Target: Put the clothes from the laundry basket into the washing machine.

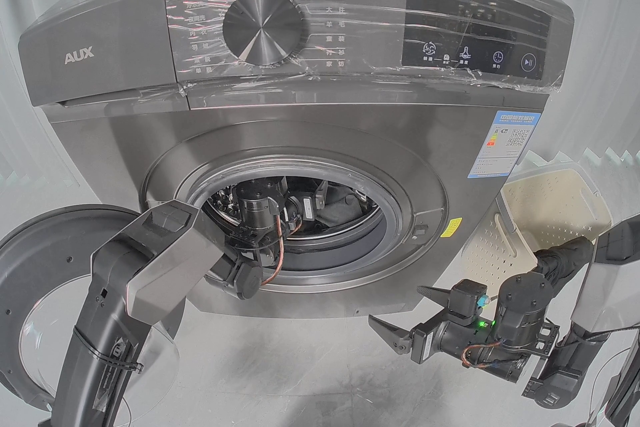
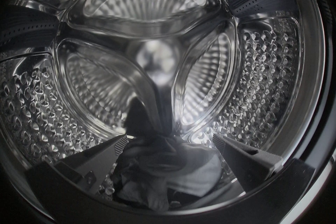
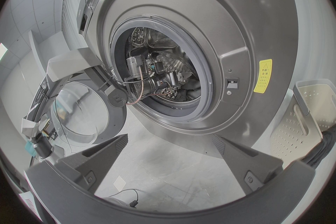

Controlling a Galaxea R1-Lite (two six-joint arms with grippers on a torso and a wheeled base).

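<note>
Clothes [image 2: 168, 174] lie in a crumpled heap, dark and pale grey, at the bottom front of the drum [image 2: 269, 70] inside the washer [image 1: 373, 135]. My left gripper [image 2: 169, 138] is in through the round opening, pointing at the back of the drum, and hangs just above the heap. Its fingers [image 2: 101, 156] are wide apart, one to each side of the heap, with nothing clamped between them. I can't tell if the tips touch the cloth. In the head view my left arm runs from lower left up into the opening, with the wrist over the door seal.

My right gripper [image 1: 403, 315] is outside, low in front of the washer, below and right of the opening, above the floor [image 1: 300, 368]. Its fingers [image 3: 245, 161] are spread too, hold nothing and point toward the washer front.

On the washer's right, just beside its front corner, stands the basket [image 1: 560, 208]. It is cream perforated plastic, upright, with its open top seen from above. I see its dotted walls and a slot handle.

The door [image 1: 47, 288] is swung fully open to the left, glass bowl facing out, close to my left arm.

The washer is grey metal. It has a round dial [image 1: 263, 27] at top centre and a dark panel [image 1: 477, 41] to the dial's right, both under clear film. A blue-and-white label [image 1: 505, 143] sits at the upper right of the front. A yellow sticker [image 1: 451, 227] sits just right of the opening.
</note>
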